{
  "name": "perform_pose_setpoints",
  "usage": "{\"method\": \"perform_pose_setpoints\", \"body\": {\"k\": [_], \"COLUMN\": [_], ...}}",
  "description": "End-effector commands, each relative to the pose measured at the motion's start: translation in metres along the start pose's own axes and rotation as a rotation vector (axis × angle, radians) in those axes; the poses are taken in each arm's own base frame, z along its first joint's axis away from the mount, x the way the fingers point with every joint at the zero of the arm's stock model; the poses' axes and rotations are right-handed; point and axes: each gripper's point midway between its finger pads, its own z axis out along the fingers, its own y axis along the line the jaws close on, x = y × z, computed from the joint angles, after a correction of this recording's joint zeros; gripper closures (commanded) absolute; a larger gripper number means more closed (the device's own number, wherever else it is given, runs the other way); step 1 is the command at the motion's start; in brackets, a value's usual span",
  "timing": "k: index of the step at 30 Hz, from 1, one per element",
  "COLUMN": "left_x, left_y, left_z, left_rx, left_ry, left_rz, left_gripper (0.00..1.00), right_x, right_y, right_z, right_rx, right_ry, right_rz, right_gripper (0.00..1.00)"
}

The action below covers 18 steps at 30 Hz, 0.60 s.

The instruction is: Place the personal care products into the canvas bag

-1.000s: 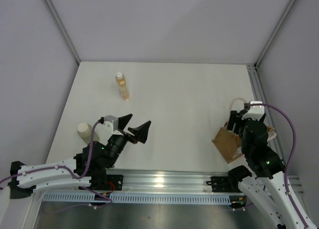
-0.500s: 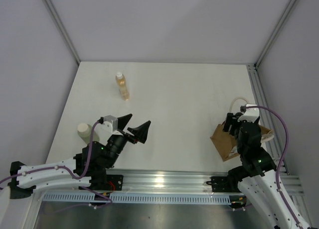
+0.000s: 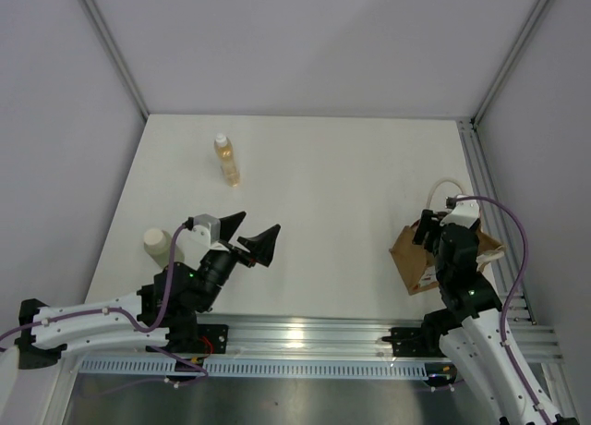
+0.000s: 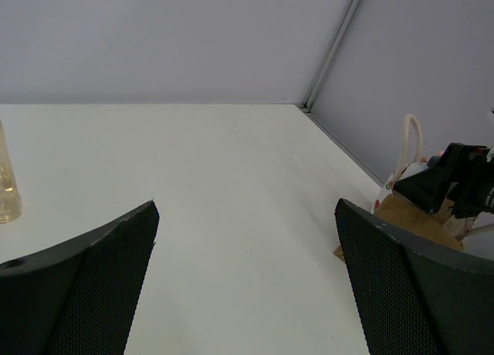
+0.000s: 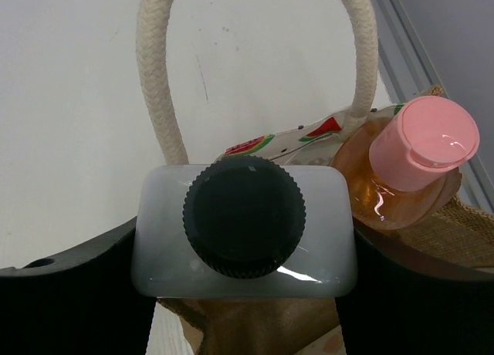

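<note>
My right gripper (image 3: 434, 231) is shut on the clear squarish bottle with the black cap (image 5: 243, 216) and holds it over the mouth of the tan canvas bag (image 3: 413, 261). The orange bottle with the pink cap (image 5: 421, 150) sits in the bag just right of it. The bag's brown fabric (image 5: 255, 328) and a cream handle (image 5: 154, 85) show in the right wrist view. My left gripper (image 3: 250, 236) is open and empty over the table's left half. The slim amber bottle (image 3: 226, 159) stands far left. The cream cylinder (image 3: 157, 245) stands beside my left arm.
A metal rail (image 3: 485, 180) runs along the table's right edge next to the bag. The left wrist view shows the amber bottle (image 4: 8, 187) at its left edge and the bag (image 4: 409, 216) with my right gripper at its right.
My right gripper has moved a little left and toward the near edge with the clear bottle. The bag has shifted slightly left under it. The left arm has not moved.
</note>
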Motion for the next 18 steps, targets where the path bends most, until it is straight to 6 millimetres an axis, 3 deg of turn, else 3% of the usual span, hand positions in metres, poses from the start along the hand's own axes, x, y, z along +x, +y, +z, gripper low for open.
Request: {"method": "perform_pose_setpoints", "body": {"k": [1,18], "left_x": [-0.0044,-0.0055], "left_y": [-0.0001,-0.0002], "left_z": [0.0016,0.0016], "left_rx": [-0.007,-0.006], "left_ry": [-0.019,-0.021], "left_rz": [-0.019,-0.022], "left_gripper": [0.01,0.01], "right_x": [-0.0579,-0.0568], "right_y": [0.0013,0.0019], "right_z": [-0.0002,-0.0005], "right_rx": [0.005,0.008], "right_ry": [-0.193,-0.163], "right_rz": [0.098,0.113], "right_gripper": [0.57,0.26]}}
